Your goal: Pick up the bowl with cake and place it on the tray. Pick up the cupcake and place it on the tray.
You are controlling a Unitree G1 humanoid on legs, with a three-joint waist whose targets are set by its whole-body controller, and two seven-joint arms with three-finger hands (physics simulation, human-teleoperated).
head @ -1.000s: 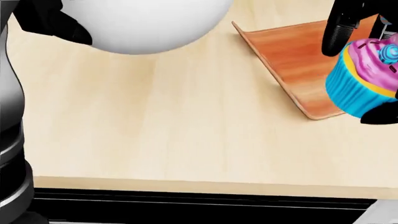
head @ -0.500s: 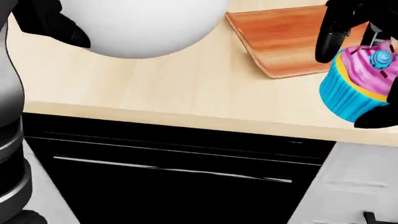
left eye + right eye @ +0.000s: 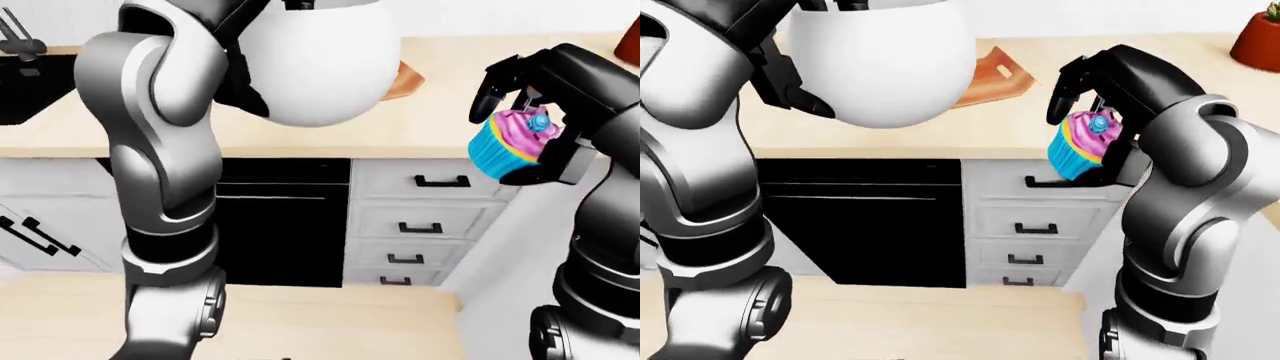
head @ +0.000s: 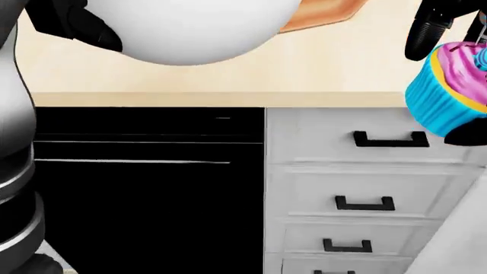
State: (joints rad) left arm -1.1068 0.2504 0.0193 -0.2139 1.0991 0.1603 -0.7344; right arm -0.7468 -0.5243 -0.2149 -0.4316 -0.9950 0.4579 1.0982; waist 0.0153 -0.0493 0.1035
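Note:
My left hand [image 3: 790,88] is shut on the large white bowl [image 3: 320,67] and holds it in the air over the counter edge; its inside and any cake are hidden. My right hand [image 3: 1080,127] is shut on the cupcake [image 3: 505,146], blue wrapper with pink frosting, held in front of the counter edge over the drawers. The orange wooden tray [image 3: 992,73] lies on the counter, mostly hidden behind the bowl, up and to the left of the cupcake.
The light wooden counter [image 4: 350,63] crosses the top of the views. Below it are a black oven front [image 3: 285,225] and white drawers with black handles [image 3: 420,221]. A potted plant [image 3: 1255,37] stands at top right. A black stovetop [image 3: 30,82] lies at upper left.
The whole head view has shifted: the counter and tray slid up and the cabinet fronts came into view, so the camera moved. Both hands keep the bowl and the cupcake.

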